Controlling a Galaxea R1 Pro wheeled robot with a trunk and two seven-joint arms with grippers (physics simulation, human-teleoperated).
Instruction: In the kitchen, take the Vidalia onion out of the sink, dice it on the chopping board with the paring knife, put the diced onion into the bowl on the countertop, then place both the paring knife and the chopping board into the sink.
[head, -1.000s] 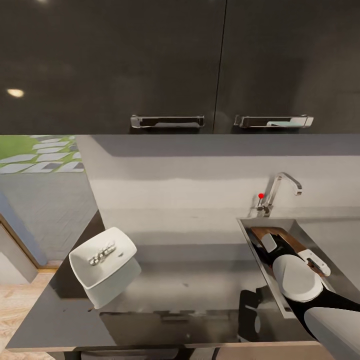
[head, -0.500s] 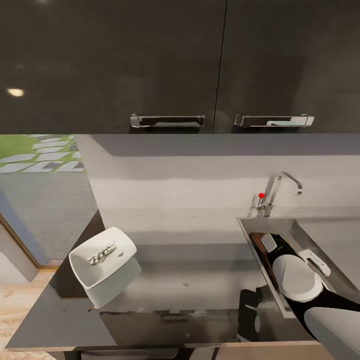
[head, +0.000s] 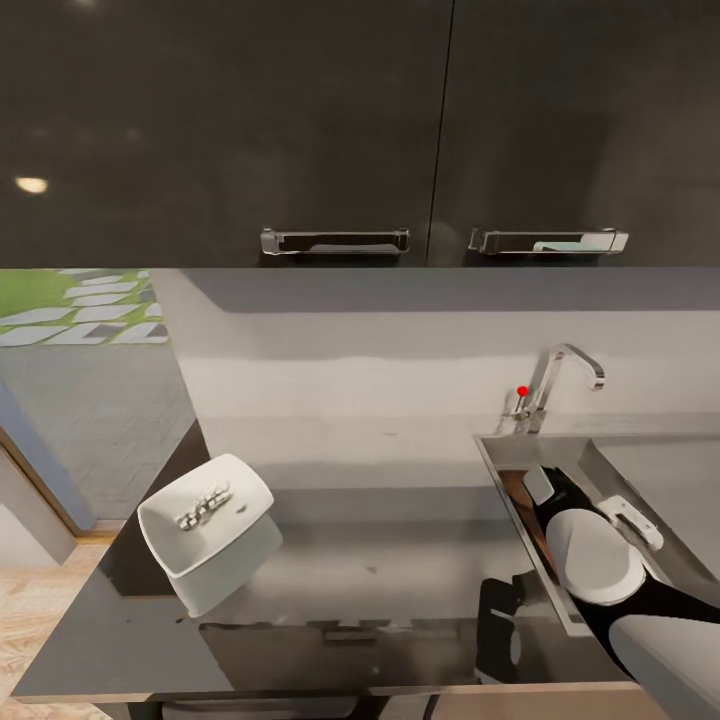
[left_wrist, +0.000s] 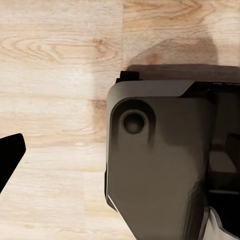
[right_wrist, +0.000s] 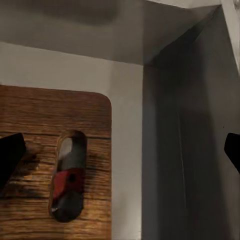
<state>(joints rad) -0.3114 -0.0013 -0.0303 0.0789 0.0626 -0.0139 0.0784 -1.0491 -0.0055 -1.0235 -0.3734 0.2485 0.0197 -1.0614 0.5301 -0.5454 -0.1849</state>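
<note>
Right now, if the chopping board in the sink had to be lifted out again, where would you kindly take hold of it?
I would grip the chopping board at its handle-hole end, coming from above: it lies flat on the sink floor, with that rounded end clear of the wall.

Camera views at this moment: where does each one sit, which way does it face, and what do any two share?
Head view: high on the robot, facing down over the countertop, bowl and sink; right arm shows.
Left wrist view: near the left claw, facing wooden floor and the robot's dark base.
Right wrist view: inside the sink, facing the chopping board.
Head and right wrist views share sink and board.
</note>
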